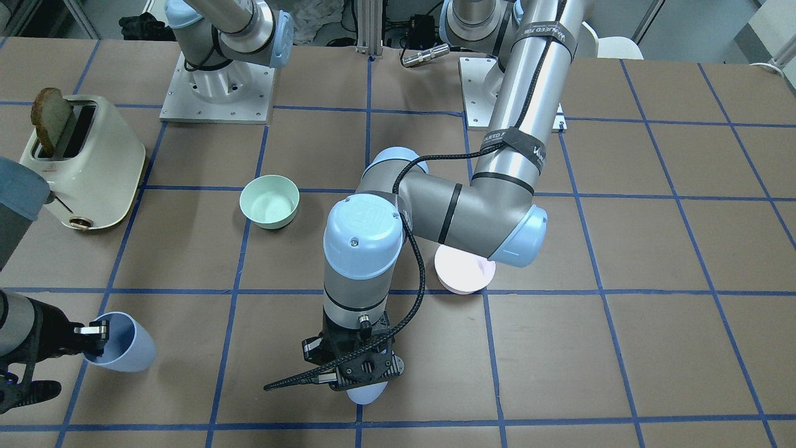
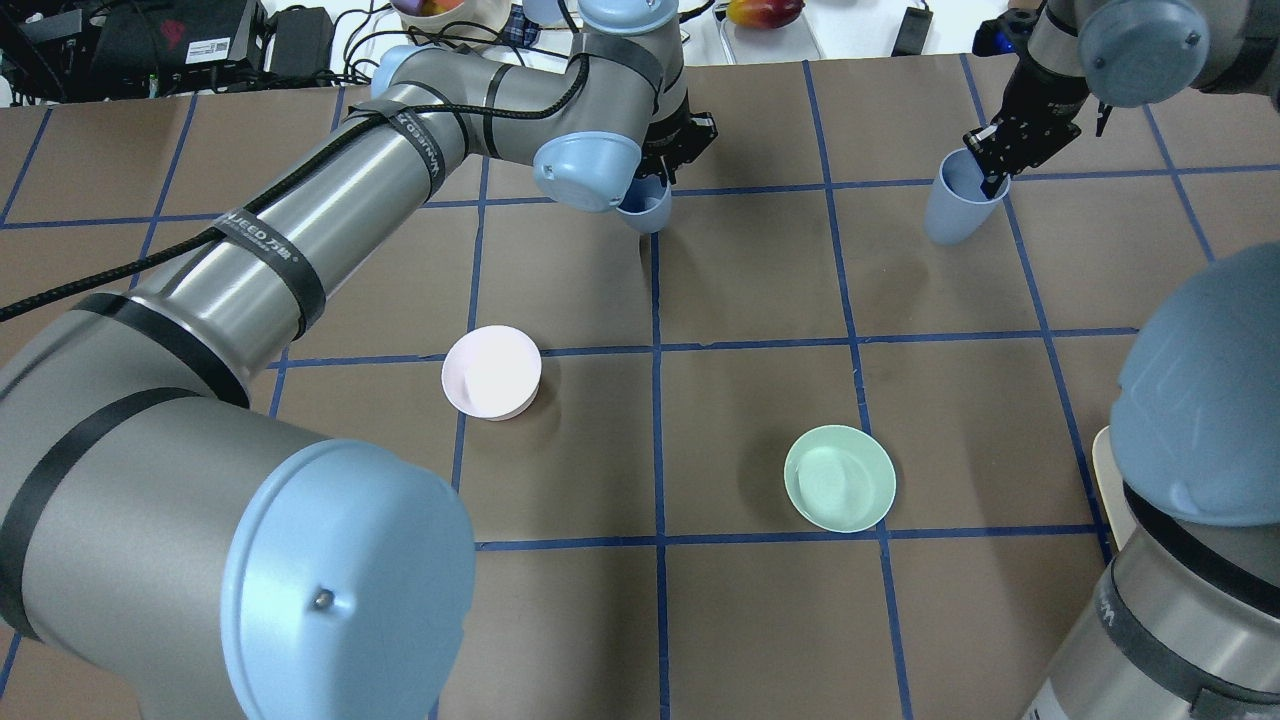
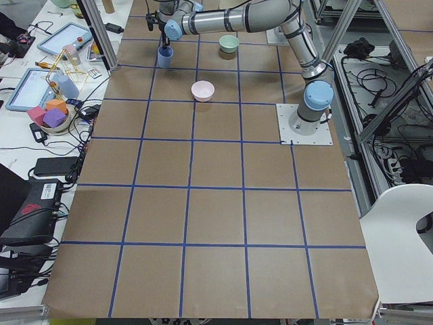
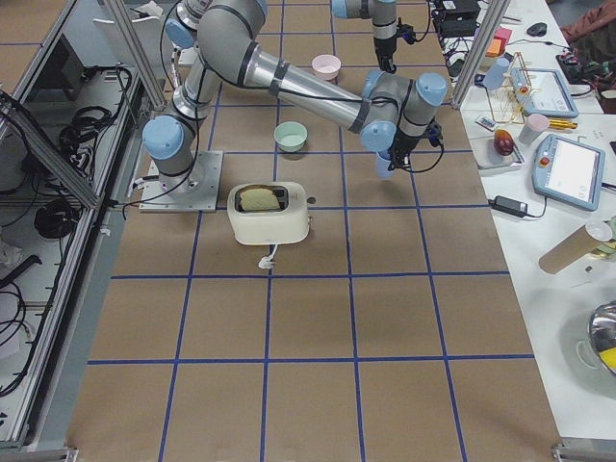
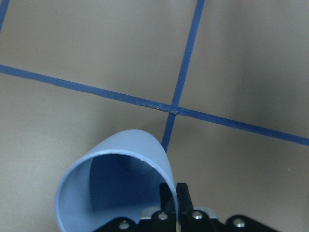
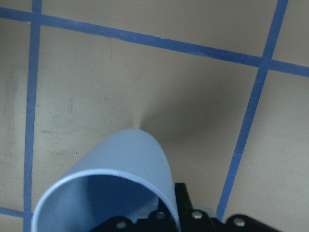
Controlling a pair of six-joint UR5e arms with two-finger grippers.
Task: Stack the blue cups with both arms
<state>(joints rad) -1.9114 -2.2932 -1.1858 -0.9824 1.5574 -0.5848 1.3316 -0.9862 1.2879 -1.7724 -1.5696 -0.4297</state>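
Two blue cups are each held by one arm. My left gripper (image 2: 657,172) is shut on the rim of one blue cup (image 2: 645,205) at the far middle of the table; in the left wrist view its fingers (image 5: 182,195) pinch the cup's wall (image 5: 116,179). In the front view this cup (image 1: 367,393) pokes out under the gripper (image 1: 362,373). My right gripper (image 2: 992,168) is shut on the rim of the other blue cup (image 2: 953,210) at the far right, tilted; it also shows in the front view (image 1: 122,343) and the right wrist view (image 6: 116,179).
A pale pink bowl (image 2: 492,372) sits left of centre and a mint-green bowl (image 2: 840,478) right of centre. A cream toaster (image 1: 87,165) with a slice of toast stands on my right side. Blue tape lines grid the brown table.
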